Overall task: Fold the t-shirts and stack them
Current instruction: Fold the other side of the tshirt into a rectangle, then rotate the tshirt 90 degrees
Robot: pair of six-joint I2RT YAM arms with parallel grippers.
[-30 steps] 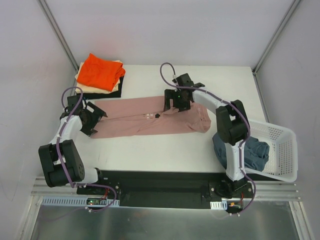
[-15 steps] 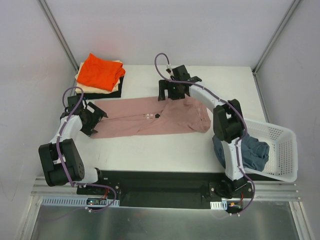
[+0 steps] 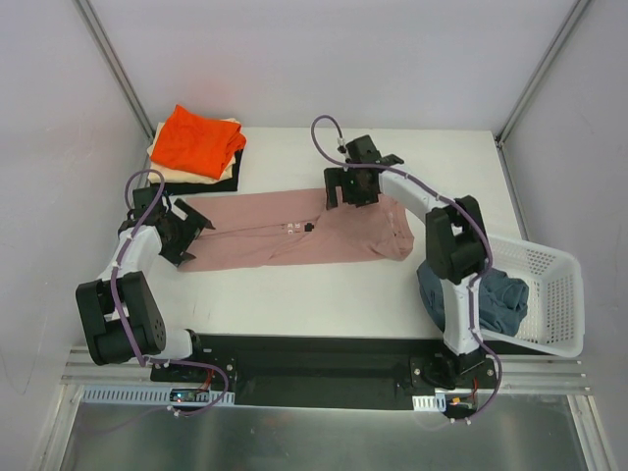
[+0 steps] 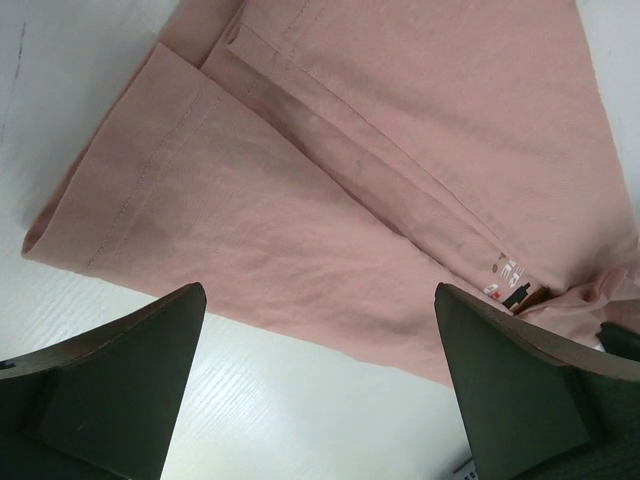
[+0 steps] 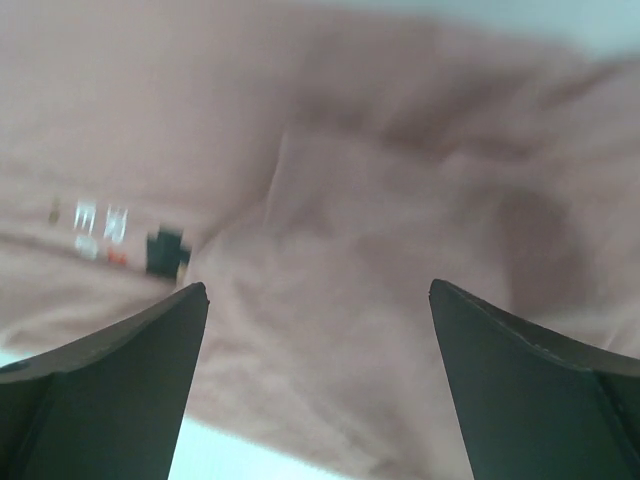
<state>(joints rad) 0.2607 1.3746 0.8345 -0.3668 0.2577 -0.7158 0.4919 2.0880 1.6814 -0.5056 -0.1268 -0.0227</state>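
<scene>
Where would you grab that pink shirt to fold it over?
Probably its left hemmed end, approached from the left by the open left tool: the pink t-shirt lies flat in a long band, and that edge is straight and layered, while the right end is rumpled.

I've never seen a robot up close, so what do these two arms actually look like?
The left arm and right arm are white tubes linked by chunky black joints, each trailing a looping purple cable. The left gripper and right gripper are black, each ending in two dark wedge-shaped fingers.
</scene>
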